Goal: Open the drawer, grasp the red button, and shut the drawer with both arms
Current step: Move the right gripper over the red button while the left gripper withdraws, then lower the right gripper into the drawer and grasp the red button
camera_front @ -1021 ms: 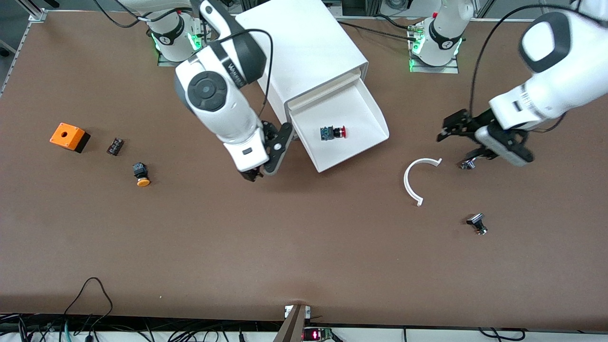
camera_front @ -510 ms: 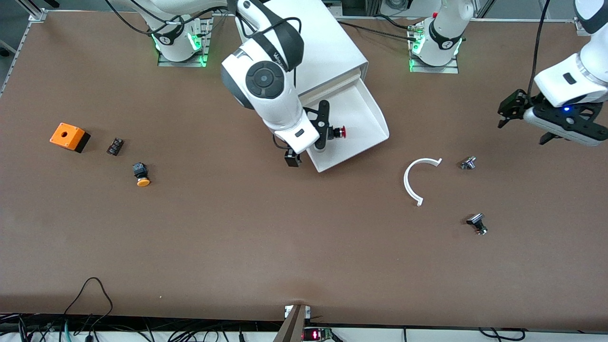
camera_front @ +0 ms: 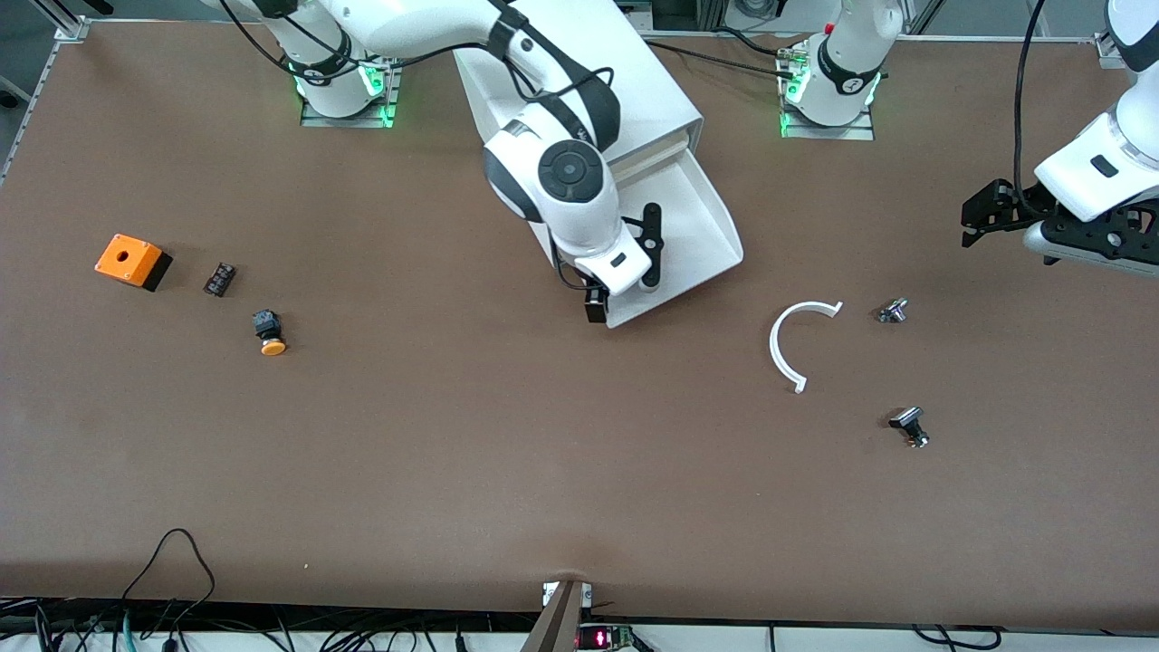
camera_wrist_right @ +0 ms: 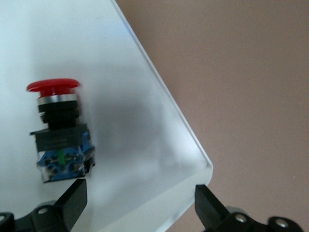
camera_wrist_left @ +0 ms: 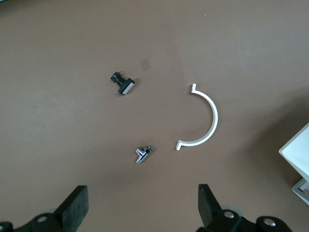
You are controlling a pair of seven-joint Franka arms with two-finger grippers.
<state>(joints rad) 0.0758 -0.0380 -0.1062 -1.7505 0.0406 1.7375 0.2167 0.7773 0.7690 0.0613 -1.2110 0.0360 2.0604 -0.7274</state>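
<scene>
drawer (camera_front: 702, 231) pulled out of cabinet (camera_front: 589, 81) | button (camera_wrist_right: 57, 130) lying in drawer | right gripper (camera_wrist_right: 140, 198) over drawer, fingers apart, empty | left gripper (camera_wrist_left: 142, 205) fingers apart, over table near left arm's end, waiting

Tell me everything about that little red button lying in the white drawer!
The small push button with a round red cap and black body has a shiny silver ring under its mushroom-shaped cap, then a black collar and block, and a blue end with a green spot. It looks like plastic. It lies on its side on the floor of the open white plastic drawer, away from the drawer's corner. Nothing grips it: the right gripper hangs open just above it. In the front view the right arm hides it.
</scene>
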